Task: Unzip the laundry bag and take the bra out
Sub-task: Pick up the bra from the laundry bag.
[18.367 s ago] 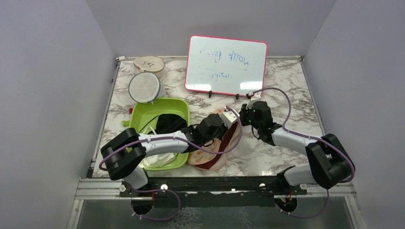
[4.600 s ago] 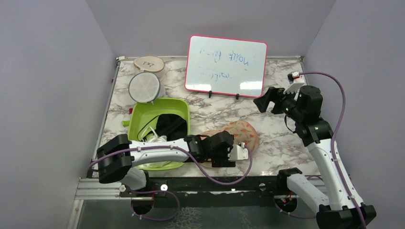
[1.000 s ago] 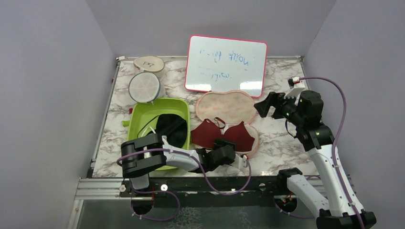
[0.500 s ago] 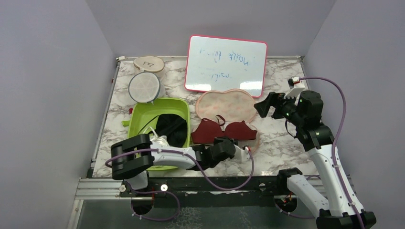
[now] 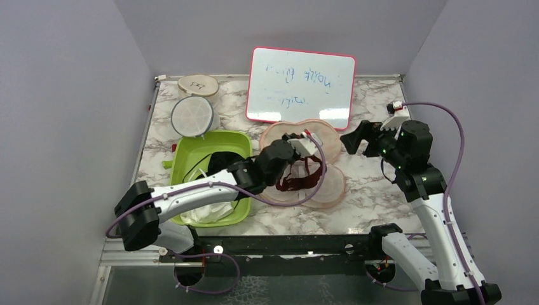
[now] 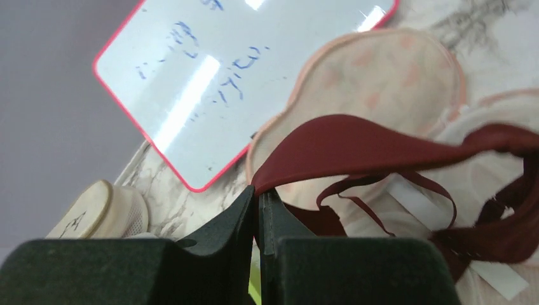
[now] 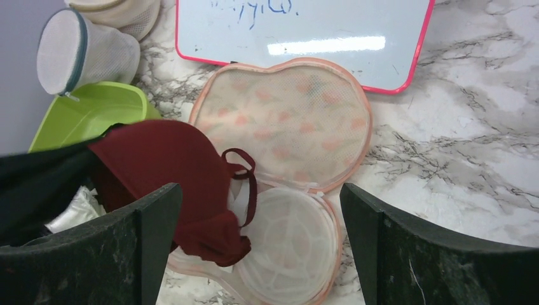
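The peach laundry bag [image 5: 330, 184] lies unzipped and spread in two halves on the marble, just in front of the whiteboard. Its printed half [image 7: 286, 121] is the farther one, its white-lined half [image 7: 289, 244] the nearer. My left gripper [image 5: 291, 138] is raised above the bag and shut on an edge of the maroon bra [image 5: 299, 178]. In the left wrist view the fingertips [image 6: 257, 194] pinch the bra's [image 6: 356, 143] band, and cups and straps hang down over the laundry bag [image 6: 375, 70]. My right gripper [image 5: 356, 141] hovers open to the right, holding nothing; the bra [image 7: 165, 159] shows at its left.
A red-framed whiteboard [image 5: 300, 86] stands at the back. The green tub [image 5: 213, 135] at the left holds a black garment [image 5: 225, 162] and a white cloth [image 5: 210, 213]. Two drum-shaped mesh bags [image 5: 192, 114] [image 5: 198, 84] sit behind the tub.
My left gripper has shut on the bra's edge near the table's front, then risen and swung back over the bag, lifting the bra off the lower half. The right arm rose and moved aside, and its gripper opened.
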Controlling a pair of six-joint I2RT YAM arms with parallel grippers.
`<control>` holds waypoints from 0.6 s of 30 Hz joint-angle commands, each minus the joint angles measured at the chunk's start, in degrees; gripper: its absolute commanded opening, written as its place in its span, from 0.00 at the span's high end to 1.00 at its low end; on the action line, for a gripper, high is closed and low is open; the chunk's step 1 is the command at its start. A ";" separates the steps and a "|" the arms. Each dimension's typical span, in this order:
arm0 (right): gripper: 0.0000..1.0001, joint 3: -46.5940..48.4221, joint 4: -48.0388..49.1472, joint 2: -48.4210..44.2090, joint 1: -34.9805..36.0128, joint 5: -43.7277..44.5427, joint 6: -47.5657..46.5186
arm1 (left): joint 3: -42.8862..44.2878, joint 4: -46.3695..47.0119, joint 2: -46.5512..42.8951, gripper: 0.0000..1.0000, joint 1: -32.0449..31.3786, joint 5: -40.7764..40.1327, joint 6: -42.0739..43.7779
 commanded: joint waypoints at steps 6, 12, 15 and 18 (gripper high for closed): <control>0.07 1.03 0.51 -0.17 0.19 0.88 1.03 | 10.86 -11.21 -9.80 1.00 8.14 0.91 -9.44; 0.07 0.11 1.96 1.11 0.18 -0.31 1.16 | 13.46 -15.98 -16.18 1.00 11.00 -6.36 -9.07; 0.07 -0.28 2.72 1.62 0.19 -0.75 1.08 | 13.37 -16.21 -20.38 1.00 11.98 -12.52 -7.10; 0.07 -0.62 3.57 2.19 0.17 -1.36 1.16 | 13.55 -17.45 -24.53 1.00 12.48 -17.05 -2.83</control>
